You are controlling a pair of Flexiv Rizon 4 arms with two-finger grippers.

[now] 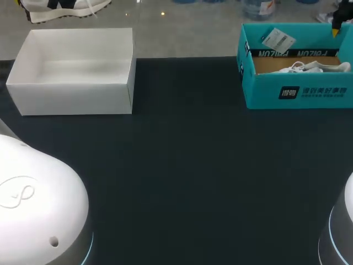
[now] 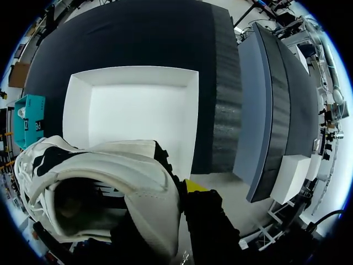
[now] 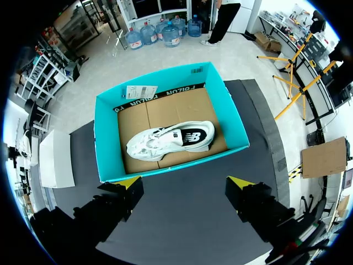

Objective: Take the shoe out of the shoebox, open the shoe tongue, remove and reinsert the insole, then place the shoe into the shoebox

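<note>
My left gripper (image 2: 185,190) is shut on the collar of a white and black shoe (image 2: 99,182) and holds it in the air above the open white box (image 2: 132,113). One yellow fingertip (image 2: 193,185) shows outside the shoe; the other is hidden by it. In the head view this shoe (image 1: 60,8) hangs beyond the white box (image 1: 77,72) at the far left. A second white shoe (image 3: 171,141) sits upright in the teal shoebox (image 3: 107,143). My right gripper (image 3: 185,182) hovers open over that box's near wall, holding nothing. In the head view one of its fingertips (image 1: 335,28) shows above the teal shoebox (image 1: 298,91).
The dark table mat (image 1: 187,176) stretches between the two boxes and toward the front. A paper tag (image 3: 140,91) lies on the teal box's far rim. The white arm bases (image 1: 38,204) fill both front corners.
</note>
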